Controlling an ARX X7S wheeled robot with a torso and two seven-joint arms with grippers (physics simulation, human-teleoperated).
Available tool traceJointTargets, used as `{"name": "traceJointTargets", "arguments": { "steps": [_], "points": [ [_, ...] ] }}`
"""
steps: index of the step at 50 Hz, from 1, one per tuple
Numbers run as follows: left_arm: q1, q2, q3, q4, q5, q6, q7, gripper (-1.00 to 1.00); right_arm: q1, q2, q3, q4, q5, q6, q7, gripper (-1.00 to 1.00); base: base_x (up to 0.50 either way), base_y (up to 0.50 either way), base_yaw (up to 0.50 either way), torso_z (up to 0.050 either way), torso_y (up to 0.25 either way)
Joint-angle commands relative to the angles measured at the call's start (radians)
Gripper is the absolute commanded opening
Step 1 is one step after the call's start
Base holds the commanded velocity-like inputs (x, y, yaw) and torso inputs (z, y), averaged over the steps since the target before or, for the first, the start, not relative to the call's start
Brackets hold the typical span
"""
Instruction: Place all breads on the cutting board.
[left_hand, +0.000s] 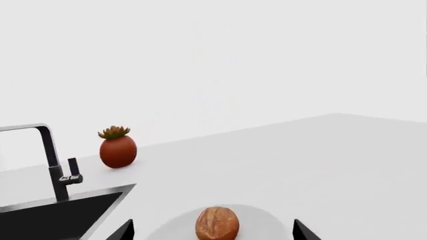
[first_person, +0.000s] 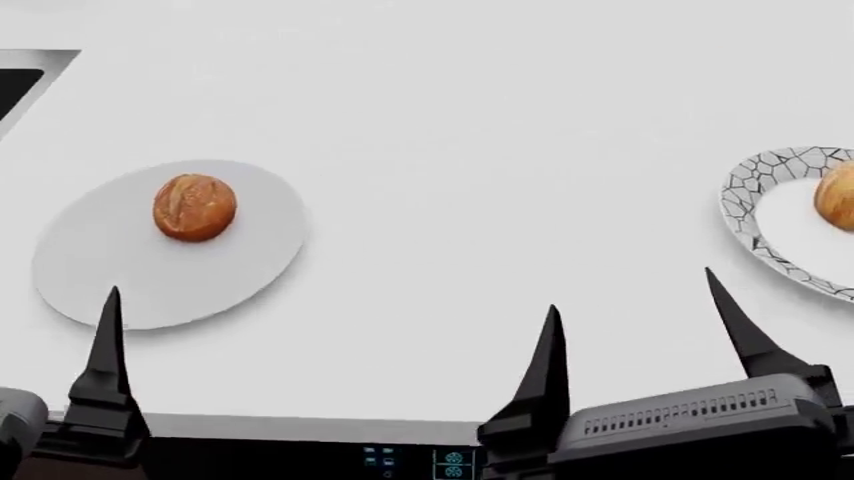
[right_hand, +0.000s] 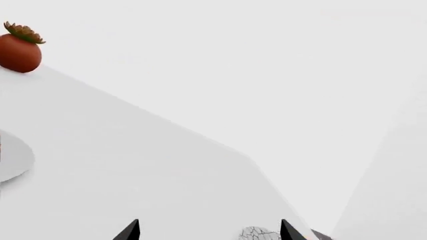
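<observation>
Clearly the dark reddish-brown round roll (first_person: 195, 207) on the plain white round plate (first_person: 94, 270) lies just ahead of the left gripper (first_person: 327, 320), nearer than the right gripper (right_hand: 208, 231), both with jaws spread empty.

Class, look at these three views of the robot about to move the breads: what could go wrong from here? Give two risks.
1. The cutting board shows in no view, so the robot may have to search for it with a roll in its gripper.
2. The dark roll lies loose on the smooth white plate; the open left gripper might nudge it so it rolls off, or push the plate. The sink is close by.
</observation>
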Motion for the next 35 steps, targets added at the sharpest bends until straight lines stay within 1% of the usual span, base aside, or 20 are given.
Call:
{"name": "traceJointTargets", "arguments": {
  "steps": [1,6,11,18,21,26,35],
  "points": [
    [-0.059,0.021,-0.018,-0.018,-0.012,-0.064,0.033,1.0,0.031,0.02,-0.067,0.017,-0.094,0.005,0.004,1.0,0.46,-0.27,0.0,0.047,0.088],
    [-0.054,0.018,-0.021,-0.018,-0.016,-0.06,0.032,1.0,0.038,0.02,-0.082,0.014,-0.101,0.012,0.004,1.0,0.47,-0.26,0.0,0.047,0.087],
    [-0.055,0.015,-0.02,-0.018,-0.016,-0.06,0.028,1.0,0.044,0.01,-0.057,-0.006,-0.091,0.027,0.0,1.0,0.47,-0.27,0.0,0.047,0.088],
    [-0.058,0.014,-0.015,-0.005,-0.02,-0.072,0.023,1.0,0.039,0.015,-0.062,-0.004,-0.094,0.017,0.003,1.0,0.44,-0.33,0.0,0.047,0.088],
    [-0.06,0.013,-0.012,0.003,-0.021,-0.08,0.021,1.0,0.043,0.027,-0.103,0.017,-0.119,0.003,0.014,1.0,0.44,-0.32,0.0,0.047,0.089],
    [-0.061,0.012,-0.011,0.011,-0.025,-0.083,0.019,1.0,0.051,0.029,-0.112,-0.001,-0.125,0.024,0.006,1.0,0.46,-0.29,0.0,0.047,0.088],
    [-0.066,0.008,-0.01,0.017,-0.03,-0.089,0.015,1.0,0.069,0.052,-0.18,0.005,-0.17,0.042,0.006,1.0,0.48,-0.24,0.0,0.047,0.088]
  ]
}}
